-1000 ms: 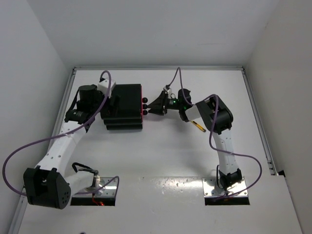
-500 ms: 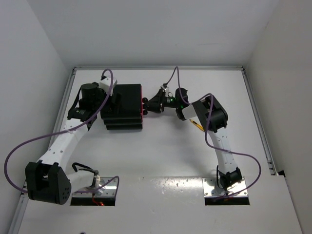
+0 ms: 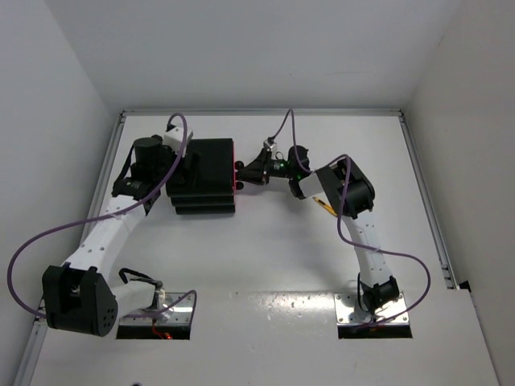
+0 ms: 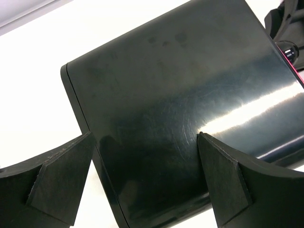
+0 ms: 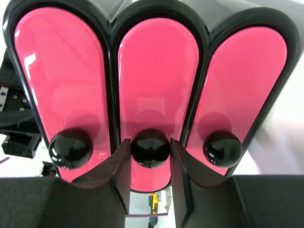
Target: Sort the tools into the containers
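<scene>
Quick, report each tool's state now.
Left tool: open over the black cabinet, holding nothing.
Right tool: closed on the middle knob.

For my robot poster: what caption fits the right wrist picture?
Right pincer straddles the middle black knob of three shut pink drawers.
</scene>
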Tool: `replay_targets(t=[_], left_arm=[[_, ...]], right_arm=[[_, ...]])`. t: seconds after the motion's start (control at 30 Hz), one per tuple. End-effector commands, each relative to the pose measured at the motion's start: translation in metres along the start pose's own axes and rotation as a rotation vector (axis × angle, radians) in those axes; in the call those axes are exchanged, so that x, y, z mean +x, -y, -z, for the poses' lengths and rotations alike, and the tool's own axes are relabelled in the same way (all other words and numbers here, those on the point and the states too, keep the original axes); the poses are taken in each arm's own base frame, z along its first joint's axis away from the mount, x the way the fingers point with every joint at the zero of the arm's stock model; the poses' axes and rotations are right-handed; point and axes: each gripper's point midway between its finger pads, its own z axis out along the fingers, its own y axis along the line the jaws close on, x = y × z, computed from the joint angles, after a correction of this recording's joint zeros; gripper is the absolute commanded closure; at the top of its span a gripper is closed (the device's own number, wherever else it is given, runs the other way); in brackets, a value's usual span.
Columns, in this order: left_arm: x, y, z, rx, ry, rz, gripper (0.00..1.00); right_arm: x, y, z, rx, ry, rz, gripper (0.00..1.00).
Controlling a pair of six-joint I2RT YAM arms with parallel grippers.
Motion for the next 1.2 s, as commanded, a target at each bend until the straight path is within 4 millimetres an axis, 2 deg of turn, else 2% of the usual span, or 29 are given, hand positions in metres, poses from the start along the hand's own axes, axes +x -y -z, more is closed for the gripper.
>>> replay_targets(t=[0.0, 0.07, 0.1, 0.17, 0.23, 0.4, 0.57, 1.07, 1.17], left_arm=[[0.035, 0.006, -0.006, 0.005, -0.111, 0.007, 0.04], [0.035, 0.004, -0.006, -0.004, -0.113, 0.007, 0.04], [0.035, 0.004, -0.006, -0.004, -0.113, 0.007, 0.04], [0.035, 0.004, -0.006, -0.004, -0.113, 0.007, 0.04], [0.035, 0.004, -0.006, -0.004, -0.113, 0.007, 0.04], [0.035, 0.004, -0.006, -0.005, -0.113, 0.016, 0.04], [0.035, 0.006, -0.006, 0.004, -0.111, 0.016, 0.04], [0.035, 0.006, -0.008, 0.004, -0.111, 0.016, 0.04], [0.035, 0.006, -0.008, 0.004, -0.111, 0.016, 0.04]], right_arm=[[-0.008, -0.016, 0.013, -0.036, 0.026, 0.100, 0.83], [-0.013, -0.020, 0.025, -0.035, 0.042, 0.105, 0.83], [-0.014, -0.014, 0.034, -0.027, 0.046, 0.094, 0.83], [-0.022, -0.024, 0.048, -0.032, 0.071, 0.122, 0.83], [-0.019, -0.020, 0.061, -0.018, 0.070, 0.117, 0.84], [-0.027, -0.010, 0.094, 0.011, 0.118, 0.105, 0.85], [-0.029, -0.005, 0.115, 0.028, 0.143, 0.101, 0.86], [-0.020, 0.014, 0.131, 0.053, 0.142, 0.065, 0.86], [-0.023, 0.014, 0.134, 0.055, 0.151, 0.074, 0.82]])
